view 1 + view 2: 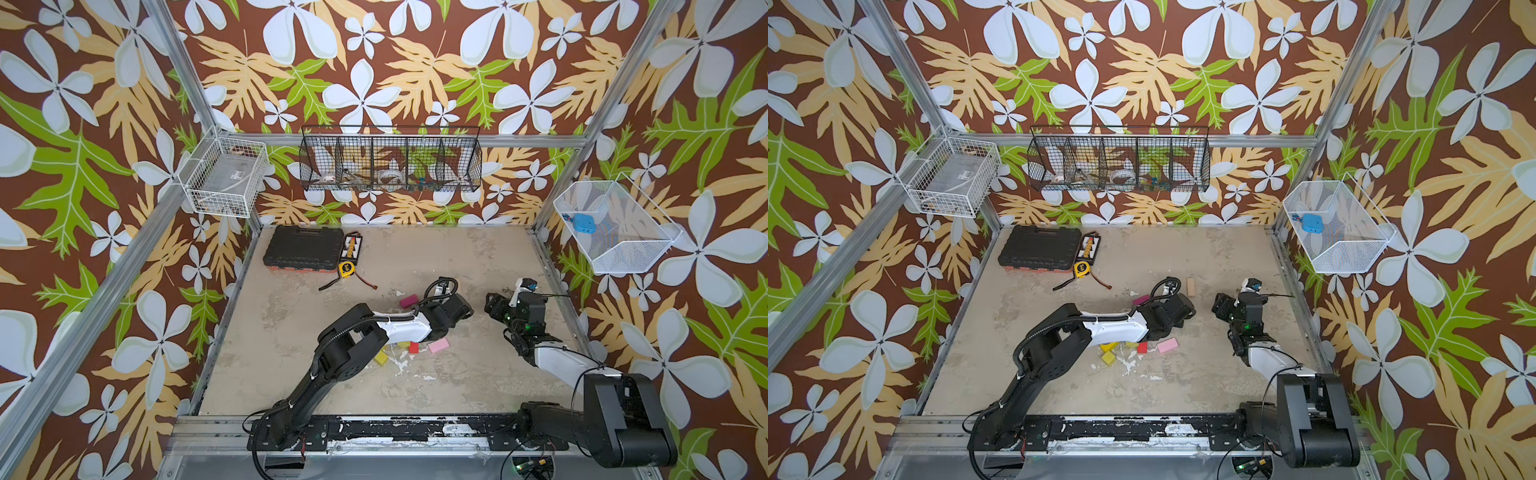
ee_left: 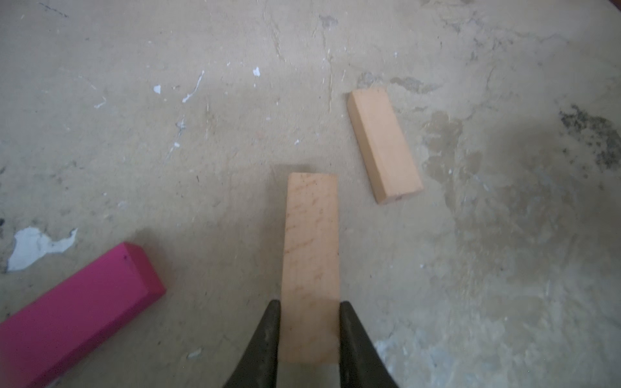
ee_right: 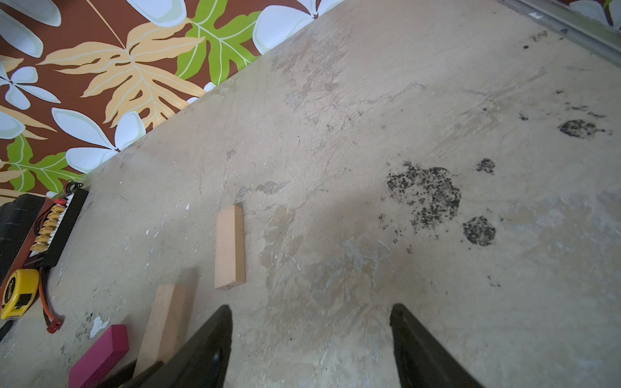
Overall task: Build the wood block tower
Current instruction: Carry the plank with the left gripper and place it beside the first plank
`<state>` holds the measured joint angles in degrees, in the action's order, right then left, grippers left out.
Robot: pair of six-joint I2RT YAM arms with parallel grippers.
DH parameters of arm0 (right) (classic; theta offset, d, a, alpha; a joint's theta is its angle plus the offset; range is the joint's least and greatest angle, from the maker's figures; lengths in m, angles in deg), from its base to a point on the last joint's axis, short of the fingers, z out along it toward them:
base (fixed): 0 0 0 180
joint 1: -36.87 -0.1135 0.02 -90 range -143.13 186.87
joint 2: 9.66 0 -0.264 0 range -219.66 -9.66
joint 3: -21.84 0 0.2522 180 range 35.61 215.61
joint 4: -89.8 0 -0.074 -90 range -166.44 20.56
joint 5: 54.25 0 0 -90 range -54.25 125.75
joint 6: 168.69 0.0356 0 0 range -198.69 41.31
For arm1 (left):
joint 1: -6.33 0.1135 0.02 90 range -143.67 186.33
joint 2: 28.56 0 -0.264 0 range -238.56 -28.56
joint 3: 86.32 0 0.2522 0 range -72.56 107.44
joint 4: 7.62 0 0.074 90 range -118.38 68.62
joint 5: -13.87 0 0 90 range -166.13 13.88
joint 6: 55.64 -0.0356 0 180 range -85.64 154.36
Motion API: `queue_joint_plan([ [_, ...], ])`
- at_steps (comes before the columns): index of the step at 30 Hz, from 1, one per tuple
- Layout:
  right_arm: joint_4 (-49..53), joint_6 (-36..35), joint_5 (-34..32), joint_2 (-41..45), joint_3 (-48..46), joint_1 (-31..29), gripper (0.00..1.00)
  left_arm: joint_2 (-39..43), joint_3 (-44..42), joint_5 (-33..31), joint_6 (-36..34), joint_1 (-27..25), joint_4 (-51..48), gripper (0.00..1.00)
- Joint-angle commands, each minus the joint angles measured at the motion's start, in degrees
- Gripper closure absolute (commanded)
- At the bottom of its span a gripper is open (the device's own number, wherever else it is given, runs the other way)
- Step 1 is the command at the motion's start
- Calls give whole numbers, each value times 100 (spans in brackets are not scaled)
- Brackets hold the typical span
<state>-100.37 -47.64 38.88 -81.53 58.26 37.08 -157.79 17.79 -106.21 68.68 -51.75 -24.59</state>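
In the left wrist view my left gripper [image 2: 311, 304] is shut on the near end of a plain tan plank [image 2: 311, 235], one finger against each long side. A second tan plank [image 2: 383, 144] [image 1: 1191, 286] lies flat on the table just beyond it. A magenta block [image 2: 77, 312] [image 1: 408, 300] lies to the held plank's side. My right gripper [image 3: 312, 307] [image 1: 494, 305] hovers open over bare table, with nothing between its fingers. Pink [image 1: 439, 345], red [image 1: 413, 347] and yellow [image 1: 381, 358] blocks lie under the left forearm. The tower is out of view.
A black tool case [image 1: 303, 249], a connector strip [image 1: 352, 248] and a yellow tape measure [image 1: 345, 269] with a loose cable sit at the back left. Wire baskets hang on the walls: white [image 1: 224, 183], black [image 1: 390, 160], white [image 1: 615, 226].
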Motion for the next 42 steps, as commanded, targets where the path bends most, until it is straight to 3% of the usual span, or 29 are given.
queue_joint_plan([
  [1, -78, -11, -29, -19, 42, -11, 26, -164, 355, 144, -117, 110, -122, 76],
  [8, 44, -11, -15, -256, 238, -3, 27, -783, 1490, 390, -186, 202, -532, 76],
  [16, 6, -13, -13, -245, 215, -11, 27, -1170, 2043, 394, -209, 251, -748, 76],
  [42, 6, -32, 20, -291, 248, -21, 28, -1261, 2070, 82, 118, 272, -774, 76],
])
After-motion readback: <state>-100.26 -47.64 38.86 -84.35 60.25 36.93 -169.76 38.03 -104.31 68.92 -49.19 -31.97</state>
